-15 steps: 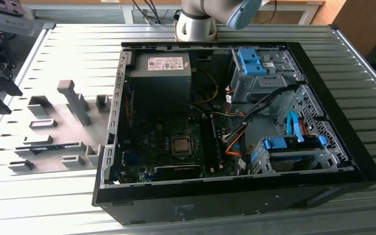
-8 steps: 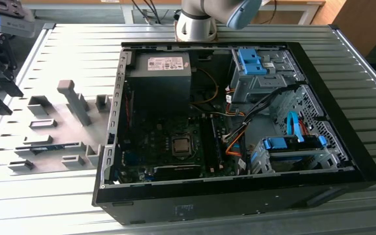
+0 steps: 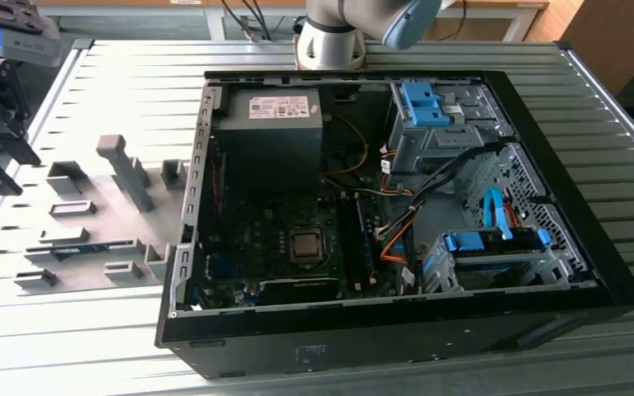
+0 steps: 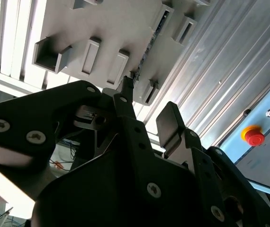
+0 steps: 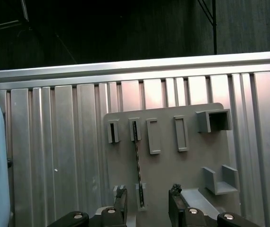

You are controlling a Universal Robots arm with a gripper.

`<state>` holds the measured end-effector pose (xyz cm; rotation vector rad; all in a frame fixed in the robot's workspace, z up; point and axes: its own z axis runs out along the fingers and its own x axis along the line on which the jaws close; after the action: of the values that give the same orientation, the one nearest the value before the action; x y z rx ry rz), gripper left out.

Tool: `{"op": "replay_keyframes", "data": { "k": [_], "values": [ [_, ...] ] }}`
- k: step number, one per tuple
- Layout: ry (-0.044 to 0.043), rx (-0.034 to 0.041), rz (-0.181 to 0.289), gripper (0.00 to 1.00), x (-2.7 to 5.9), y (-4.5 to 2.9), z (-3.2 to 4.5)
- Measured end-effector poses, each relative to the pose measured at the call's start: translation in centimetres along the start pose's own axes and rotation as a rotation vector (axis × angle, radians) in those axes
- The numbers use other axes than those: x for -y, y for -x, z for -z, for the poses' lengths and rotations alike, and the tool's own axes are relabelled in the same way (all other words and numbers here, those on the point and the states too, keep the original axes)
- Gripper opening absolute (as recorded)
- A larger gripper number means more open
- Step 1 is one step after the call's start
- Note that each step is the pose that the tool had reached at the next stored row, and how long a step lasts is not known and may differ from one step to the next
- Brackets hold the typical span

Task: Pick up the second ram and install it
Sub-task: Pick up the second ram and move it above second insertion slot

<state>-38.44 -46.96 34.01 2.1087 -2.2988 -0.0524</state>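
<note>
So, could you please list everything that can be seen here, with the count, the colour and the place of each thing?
second ram: one, dark, standing on edge in slot blocks of the fixture plate.
fixture plate: one, grey, with raised blocks, on the table at the exterior view's left of the case.
computer case: one, black, lying open on the table, motherboard showing inside.
drive brackets: two, blue, inside the case on the exterior view's right.
table: one, silver, slatted metal.
stop button: one, red on yellow, on a light blue box.
arm base: one, grey, behind the case.
tool: one, black, open, over the fixture plate, not touching the ram.
</note>
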Motion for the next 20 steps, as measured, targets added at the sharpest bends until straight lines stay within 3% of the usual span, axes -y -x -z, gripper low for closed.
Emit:
{"op": "replay_keyframes", "data": {
  "k": [8, 20],
  "values": [
    [-0.0001, 0.0001, 0.0, 0.47, 0.01, 0.0, -0.3],
    [0.0003, -0.0011, 0.024, 0.47, -0.01, -0.23, -1.54]
  ]
}}
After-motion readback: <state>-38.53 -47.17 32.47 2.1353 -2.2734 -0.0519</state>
